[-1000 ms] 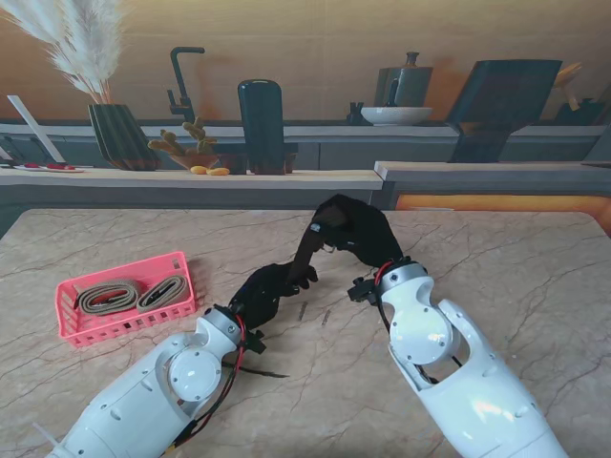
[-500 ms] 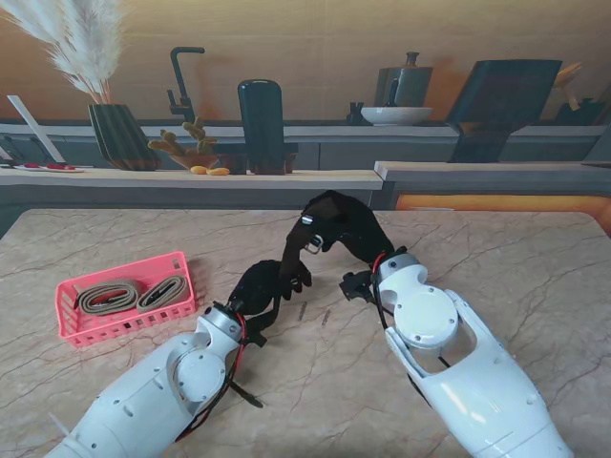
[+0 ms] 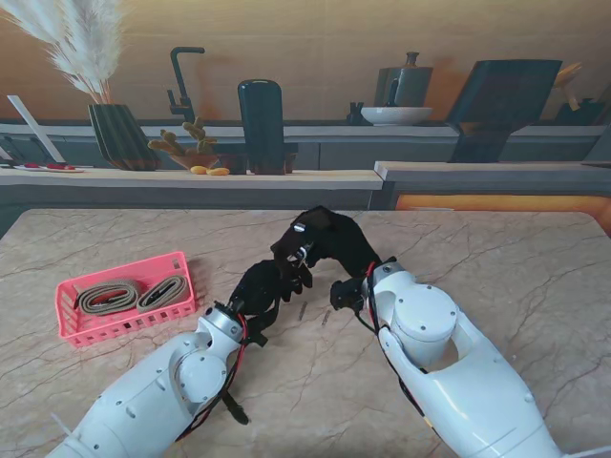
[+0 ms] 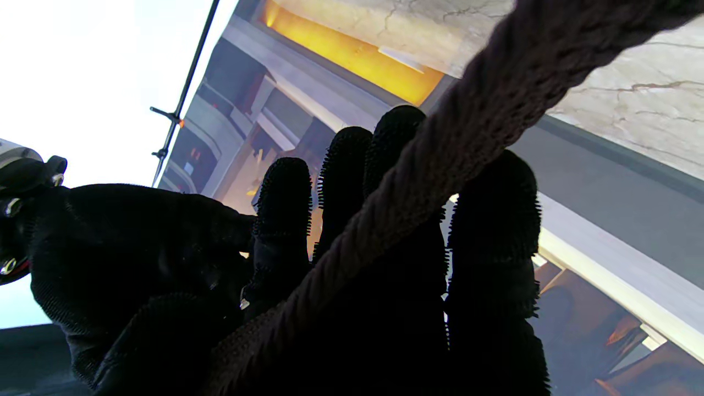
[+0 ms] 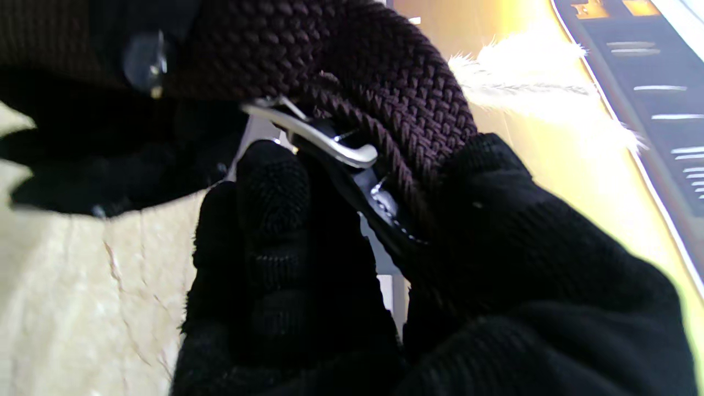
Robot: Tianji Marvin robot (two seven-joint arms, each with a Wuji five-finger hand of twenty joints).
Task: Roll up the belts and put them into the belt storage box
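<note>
Both black-gloved hands meet over the middle of the table, lifted off it. My right hand [image 3: 329, 239] is shut on the buckle end of a dark brown braided belt [image 5: 352, 82], whose silver buckle [image 5: 324, 140] shows between its fingers [image 5: 269, 231]. The belt strap [image 4: 440, 165] runs across my left hand [image 3: 269, 284], lying over its upright fingers [image 4: 341, 181]; their grip on it is not visible. The pink belt storage box [image 3: 67, 320] sits at the left and holds two rolled beige belts [image 3: 132, 295].
The marble table [image 3: 496, 258] ends at a grey counter edge [image 3: 191, 181] farther from me, with a plant pot, a dark vase and kitchenware behind it. A few small dark marks lie on the table near my hands.
My right hand has moved left and nearer to me with the buckle end, closing in on my left hand. The left hand has shifted slightly farther from me.
</note>
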